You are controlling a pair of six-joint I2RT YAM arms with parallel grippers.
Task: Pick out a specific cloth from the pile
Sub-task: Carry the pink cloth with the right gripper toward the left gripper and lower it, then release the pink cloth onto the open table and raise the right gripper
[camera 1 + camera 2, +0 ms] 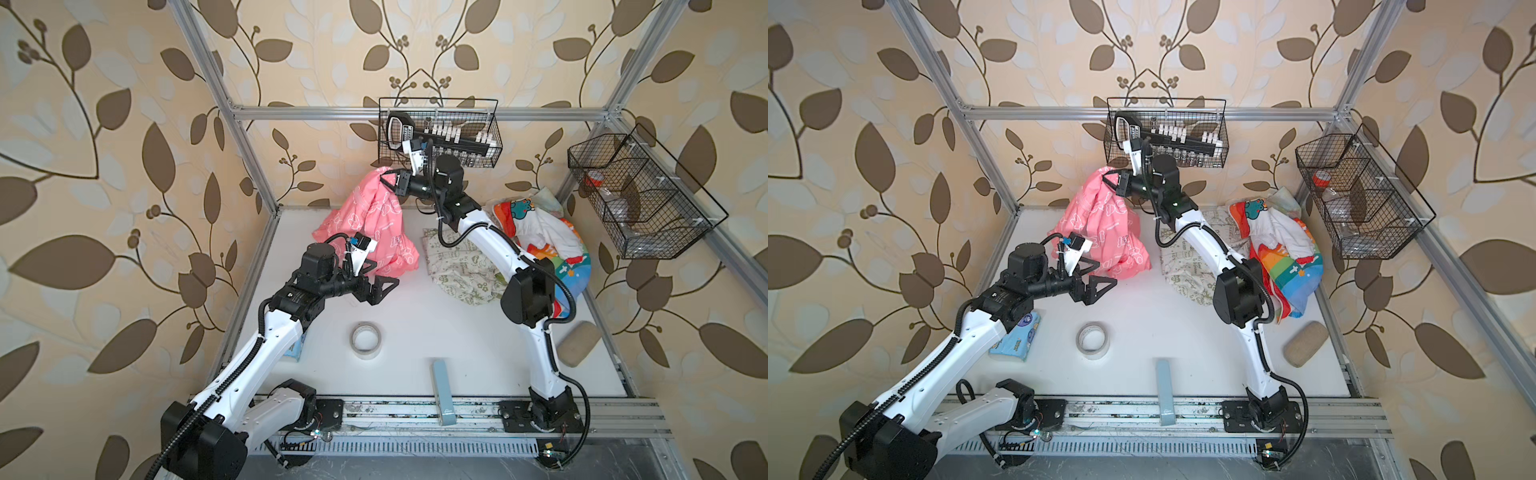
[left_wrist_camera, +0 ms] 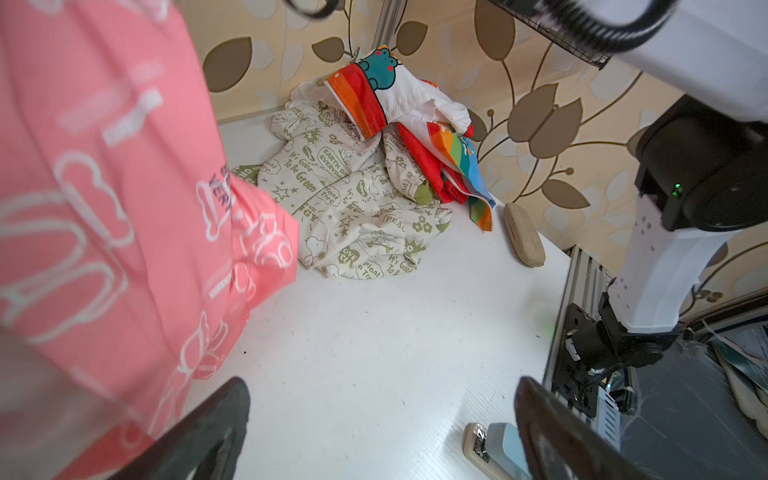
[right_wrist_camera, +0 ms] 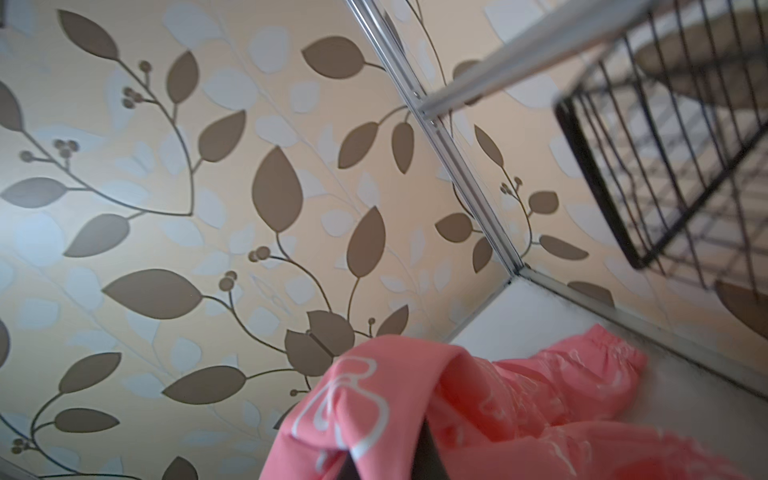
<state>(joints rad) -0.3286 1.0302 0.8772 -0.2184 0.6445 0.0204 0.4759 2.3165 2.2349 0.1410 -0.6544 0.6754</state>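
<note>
Both top views: extraction under way, right gripper (image 1: 386,183) clamped on salmon-pink white-printed cloth (image 1: 365,224) beside the multicoloured pile (image 1: 540,228) (left gripper (image 1: 380,291) apart); next, lower it onto the table.

White links (image 1: 274,336), black joints (image 1: 318,259), ribbed cables (image 1: 187,428), black left pincer (image 1: 387,293).

Layout of the workspace: the cloth (image 1: 365,224) hangs from the right gripper (image 1: 384,179) at the rear of the table (image 1: 415,324), left of centre, with its lower folds on the surface. The pile (image 1: 536,232) lies just to its right, toward the rear right corner. The left gripper (image 1: 384,286) stands before the cloth, a tape roll (image 1: 365,338) lies nearer the front, and a wire basket (image 1: 436,99) hangs on the back wall above.
</note>
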